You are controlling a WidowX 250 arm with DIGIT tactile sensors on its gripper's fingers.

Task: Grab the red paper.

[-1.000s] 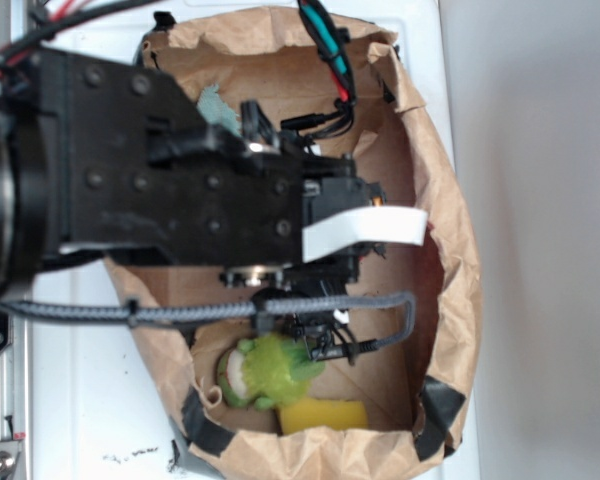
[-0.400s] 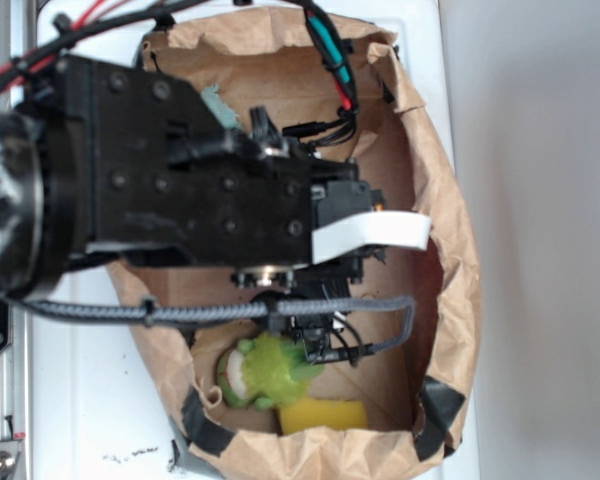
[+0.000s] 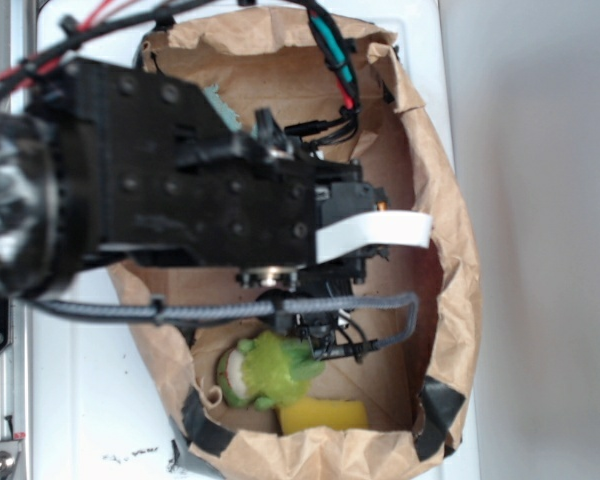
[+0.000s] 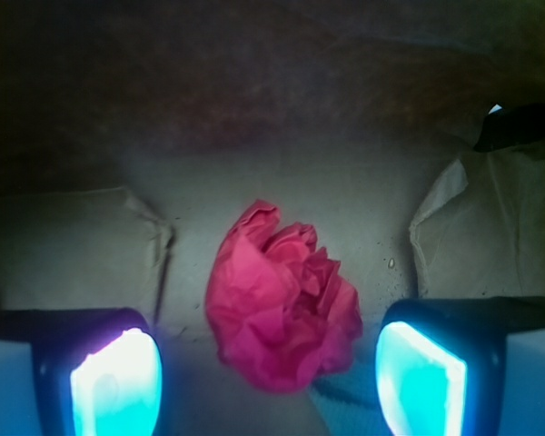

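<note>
In the wrist view the red paper (image 4: 282,304), a crumpled bright red wad, lies on the brown bag floor. It sits between and just beyond the two glowing pads (image 4: 118,381) of my gripper (image 4: 268,377), nearer the right one. The jaws stand wide apart, touching nothing. In the exterior view my black arm (image 3: 210,190) reaches into the paper bag (image 3: 450,250) and covers both the gripper and the red paper.
A green plush toy (image 3: 270,368) and a yellow sponge (image 3: 325,415) lie at the bag's near end. The bag's walls rise on all sides, with a folded wall (image 4: 490,227) at the right. Something blue (image 4: 345,400) peeks from under the wad.
The arm has shifted slightly to the right, further over the bag. The plush toy and sponge have not moved.
</note>
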